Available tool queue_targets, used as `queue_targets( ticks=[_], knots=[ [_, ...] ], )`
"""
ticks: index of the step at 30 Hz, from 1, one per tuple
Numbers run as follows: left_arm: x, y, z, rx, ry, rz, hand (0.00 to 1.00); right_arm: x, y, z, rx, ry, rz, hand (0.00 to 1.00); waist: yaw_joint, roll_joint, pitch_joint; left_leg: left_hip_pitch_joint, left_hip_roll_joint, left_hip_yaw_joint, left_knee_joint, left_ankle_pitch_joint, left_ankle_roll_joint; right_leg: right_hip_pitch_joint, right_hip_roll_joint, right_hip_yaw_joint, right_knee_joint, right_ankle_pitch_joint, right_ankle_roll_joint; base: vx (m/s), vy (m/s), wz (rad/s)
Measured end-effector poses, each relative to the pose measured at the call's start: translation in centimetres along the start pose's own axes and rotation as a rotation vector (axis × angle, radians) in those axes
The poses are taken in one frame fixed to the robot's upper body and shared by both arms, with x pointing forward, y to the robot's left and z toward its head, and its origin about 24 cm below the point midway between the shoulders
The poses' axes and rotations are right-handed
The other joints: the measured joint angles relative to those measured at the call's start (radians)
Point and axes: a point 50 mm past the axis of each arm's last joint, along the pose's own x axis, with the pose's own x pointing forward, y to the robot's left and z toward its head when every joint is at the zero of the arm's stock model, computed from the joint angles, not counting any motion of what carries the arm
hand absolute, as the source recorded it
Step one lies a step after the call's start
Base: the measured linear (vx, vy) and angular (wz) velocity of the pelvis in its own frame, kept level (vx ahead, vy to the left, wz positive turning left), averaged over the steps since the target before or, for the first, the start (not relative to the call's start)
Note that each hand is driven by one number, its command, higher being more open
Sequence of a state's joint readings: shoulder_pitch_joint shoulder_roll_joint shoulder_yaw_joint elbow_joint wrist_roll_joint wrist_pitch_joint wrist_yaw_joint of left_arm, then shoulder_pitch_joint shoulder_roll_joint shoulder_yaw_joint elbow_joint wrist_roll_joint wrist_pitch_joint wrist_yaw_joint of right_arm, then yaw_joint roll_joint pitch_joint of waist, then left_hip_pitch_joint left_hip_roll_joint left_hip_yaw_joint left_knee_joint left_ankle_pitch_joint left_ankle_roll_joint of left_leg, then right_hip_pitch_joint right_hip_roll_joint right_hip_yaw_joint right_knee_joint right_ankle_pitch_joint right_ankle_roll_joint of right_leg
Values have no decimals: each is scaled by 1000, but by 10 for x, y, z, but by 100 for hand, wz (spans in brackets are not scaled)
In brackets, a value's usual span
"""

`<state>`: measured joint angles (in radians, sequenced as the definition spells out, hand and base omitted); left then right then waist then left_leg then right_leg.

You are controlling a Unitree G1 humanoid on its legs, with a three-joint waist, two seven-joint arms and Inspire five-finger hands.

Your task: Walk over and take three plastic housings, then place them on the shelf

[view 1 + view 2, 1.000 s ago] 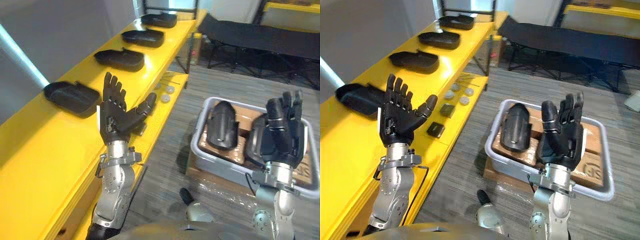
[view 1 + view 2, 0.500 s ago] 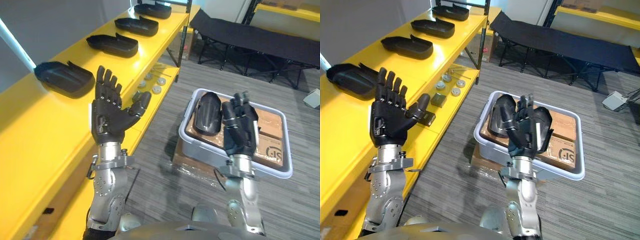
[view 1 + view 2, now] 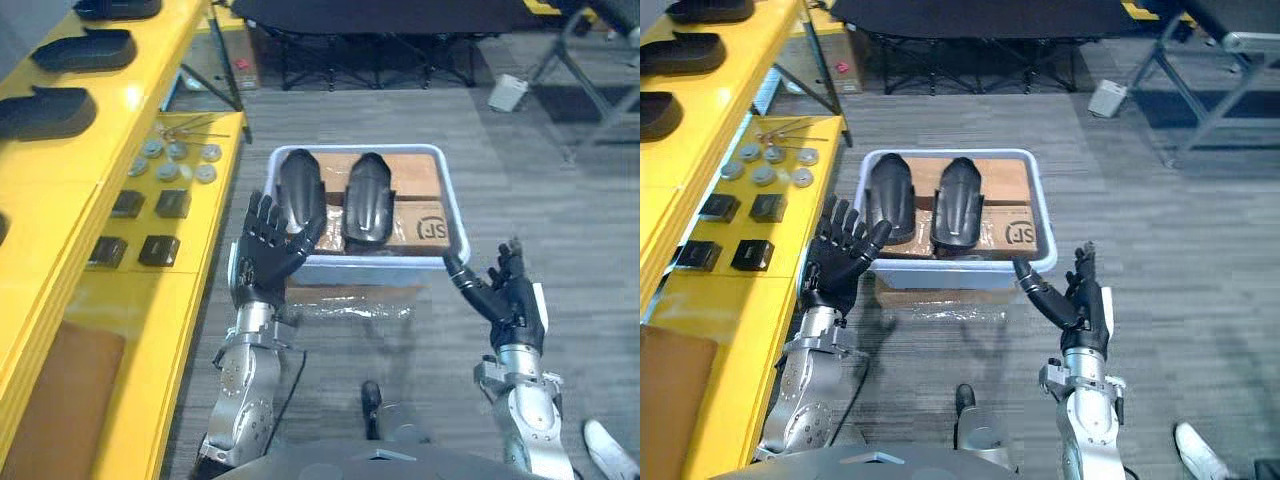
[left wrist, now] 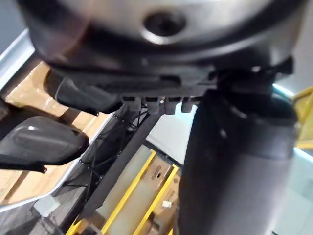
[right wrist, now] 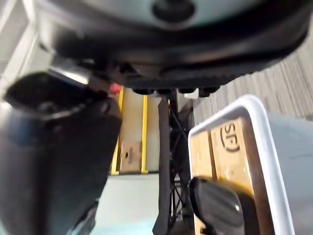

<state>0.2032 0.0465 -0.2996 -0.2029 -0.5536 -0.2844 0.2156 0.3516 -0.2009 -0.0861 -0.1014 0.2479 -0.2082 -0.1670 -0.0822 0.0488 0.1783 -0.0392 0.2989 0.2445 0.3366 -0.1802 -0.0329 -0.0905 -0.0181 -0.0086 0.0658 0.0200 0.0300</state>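
Note:
Two black plastic housings (image 3: pixel 300 195) (image 3: pixel 367 197) lie side by side on cardboard in a white bin (image 3: pixel 455 215) on the floor ahead. My left hand (image 3: pixel 265 255) is raised, open with fingers spread, in front of the bin's near left corner, touching nothing. To the right of the bin's near right corner my right hand (image 3: pixel 510 300) is open and empty as well. The right wrist view shows one housing (image 5: pixel 220 205) past the bin's rim (image 5: pixel 264 127). More housings (image 3: pixel 45 110) (image 3: pixel 85 48) rest on the yellow shelf (image 3: pixel 60 220) at the left.
The shelf's lower board holds small black blocks (image 3: pixel 150 248) and round metal discs (image 3: pixel 175 160). The bin stands on a cardboard box (image 3: pixel 350 295). A black folding cot (image 3: pixel 380 15) runs across the back. A small white box (image 3: pixel 508 92) lies on the grey floor beyond the bin.
The camera has swung from the shelf to face the bin squarely. Both hands stay open; the right one has dropped lower and now sits right of the bin.

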Motion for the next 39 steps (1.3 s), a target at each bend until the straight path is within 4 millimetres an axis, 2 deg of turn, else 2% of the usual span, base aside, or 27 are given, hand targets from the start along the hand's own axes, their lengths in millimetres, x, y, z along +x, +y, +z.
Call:
queue_targets(
  ticks=[1,2,4,6,9,10,11,13,14,16,17,18,19,21,22,24,26,27,31,35,36,39],
  knots=[
    [0,0,0,8,0,-6,100,2,0,0,4,10,-7,100,0,10,-5,22,-8,-5,-43,-6,6,0,5,4,-22,20,5,-58,64,-48],
    [1,0,1,20,3,-17,100,5,1,-2,9,23,-17,100,-2,10,-5,47,-17,-3,-95,-11,-2,-2,5,9,-43,40,12,-76,90,-24],
    [2,0,1,44,19,-53,100,10,0,-11,3,65,-47,100,4,-1,-3,48,-37,1,-129,-6,-40,-3,-5,4,-86,78,32,-93,89,-8],
    [2,1,-1,83,53,-97,100,26,-7,-31,0,141,-128,100,27,-12,3,24,-68,-3,-120,-1,-71,8,-54,-58,-146,99,43,-147,150,4],
    [2,2,-3,166,99,-160,100,53,-26,-42,49,198,-298,100,56,-7,19,-39,-103,-50,-78,-4,-81,-7,-105,-133,-144,125,56,-133,134,36],
    [1,2,-4,187,110,-174,100,59,-30,-42,54,204,-325,100,61,-14,24,-55,-109,-62,-70,-4,-82,-13,-112,-143,-144,127,58,-109,100,47],
    [1,3,-4,217,119,-196,100,70,-36,-37,67,196,-357,100,72,-4,31,-74,-116,-76,-56,-1,-86,-18,-120,-153,-144,136,64,-94,78,33],
    [8,1,-1,247,125,-246,100,105,-45,-9,40,120,-396,100,102,-7,81,-142,-123,-110,0,-9,-87,-44,-131,-174,-144,155,71,-108,55,32],
    [10,0,0,255,127,-262,100,114,-48,0,30,96,-400,100,106,-8,93,-163,-125,-118,14,-9,-87,-52,-133,-182,-144,159,72,-131,32,36],
    [15,-3,3,271,124,-299,100,147,-62,39,-21,18,-423,100,120,-7,156,-221,-132,-152,57,-11,-84,-72,-139,-211,-144,182,76,-150,24,34],
    [16,-3,3,272,126,-304,100,154,-65,49,-35,-3,-427,100,127,-5,167,-237,-133,-160,70,-15,-82,-79,-139,-216,-144,186,78,-129,33,23],
    [15,-3,2,275,132,-311,100,165,-73,68,-63,-44,-436,100,137,2,189,-263,-133,-170,89,-18,-79,-89,-139,-228,-144,194,80,-92,40,21],
    [15,-1,2,279,138,-314,100,173,-79,87,-69,-82,-439,100,140,14,216,-280,-136,-183,104,-20,-77,-93,-140,-244,-144,206,79,-85,44,20],
    [14,2,-1,290,160,-315,100,183,-89,112,-65,-117,-446,100,148,33,233,-317,-142,-198,128,-23,-71,-109,-144,-261,-144,214,82,-84,65,21],
    [13,4,-5,289,181,-310,100,186,-96,123,-60,-129,-461,100,160,45,239,-338,-147,-207,145,-27,-67,-118,-147,-263,-143,218,85,-77,82,17],
    [11,8,-11,292,206,-298,100,192,-95,137,-28,-148,-452,100,167,55,242,-372,-149,-216,176,-38,-62,-134,-149,-264,-143,225,88,-77,97,6],
    [13,10,-20,300,240,-300,100,196,-99,153,-49,-171,-461,100,178,78,257,-398,-149,-222,222,-58,-53,-137,-149,-266,-143,234,89,-112,130,-1],
    [12,9,-27,301,269,-306,100,197,-103,168,-71,-191,-488,100,193,93,265,-425,-149,-222,258,-75,-46,-147,-149,-265,-143,243,90,-100,108,-7],
    [8,12,-39,305,315,-294,100,203,-101,188,-47,-207,-537,100,210,98,270,-484,-150,-219,315,-94,-30,-184,-153,-267,-143,265,86,-140,141,-9],
    [9,12,-50,266,357,-259,100,198,-124,219,-31,-207,-650,100,246,128,300,-543,-165,-221,350,-99,-14,-223,-166,-296,-143,276,77,-127,117,3],
    [9,13,-51,259,363,-245,100,197,-128,226,-33,-198,-670,100,247,142,312,-556,-167,-227,357,-95,-15,-228,-167,-306,-143,275,72,-89,96,6],
    [8,17,-56,261,370,-222,100,198,-128,227,-63,-138,-682,100,260,150,315,-586,-167,-227,363,-93,-14,-259,-168,-309,-135,275,67,-62,81,-1]
  ],
)
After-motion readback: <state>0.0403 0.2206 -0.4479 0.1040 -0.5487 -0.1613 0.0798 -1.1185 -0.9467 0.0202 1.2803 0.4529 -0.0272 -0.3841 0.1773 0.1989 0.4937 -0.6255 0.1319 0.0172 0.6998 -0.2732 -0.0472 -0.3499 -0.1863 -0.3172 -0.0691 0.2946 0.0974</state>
